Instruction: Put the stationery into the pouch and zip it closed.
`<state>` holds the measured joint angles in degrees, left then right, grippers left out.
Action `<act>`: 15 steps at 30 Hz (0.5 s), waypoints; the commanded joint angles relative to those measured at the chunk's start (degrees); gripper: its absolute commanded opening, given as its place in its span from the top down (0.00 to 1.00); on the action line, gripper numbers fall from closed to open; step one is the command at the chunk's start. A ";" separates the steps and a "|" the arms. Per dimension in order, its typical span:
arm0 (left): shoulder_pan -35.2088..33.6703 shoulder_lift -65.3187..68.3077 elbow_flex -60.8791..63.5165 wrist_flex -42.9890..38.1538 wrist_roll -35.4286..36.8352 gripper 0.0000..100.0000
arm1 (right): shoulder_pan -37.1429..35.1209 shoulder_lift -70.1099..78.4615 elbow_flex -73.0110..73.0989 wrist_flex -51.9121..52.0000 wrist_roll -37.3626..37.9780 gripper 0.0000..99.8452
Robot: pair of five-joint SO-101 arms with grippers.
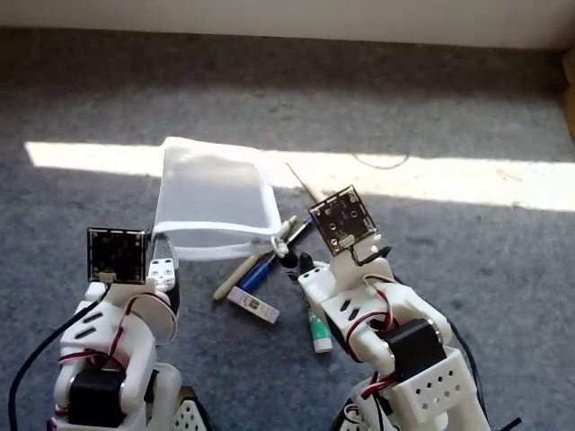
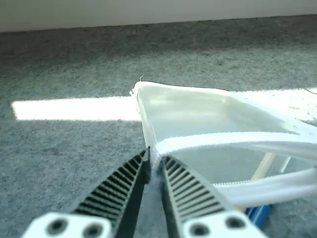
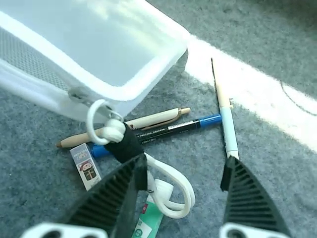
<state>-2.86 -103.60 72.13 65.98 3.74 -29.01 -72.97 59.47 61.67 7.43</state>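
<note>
The white mesh pouch lies open on the carpet, its mouth towards the arms. My left gripper is shut on the pouch's rim at its near left corner. My right gripper stands open over the stationery just outside the pouch's right corner. There lie a beige pen, a blue pen, a thin white pen, a small eraser and a green tube. The zipper pull's ring and white strap loop lie by my right gripper's finger.
Grey carpet stretches all around, with a bright band of sunlight across it behind the pouch. A pale wall runs along the far edge. A thin wire lies in the sunlit strip.
</note>
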 commanded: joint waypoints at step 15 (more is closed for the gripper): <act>0.04 19.74 -24.04 4.57 2.90 0.99 | 8.22 0.92 -3.21 -5.85 -0.53 0.77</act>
<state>-2.95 -92.26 57.98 67.91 4.62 -21.45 -72.97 59.47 57.19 7.43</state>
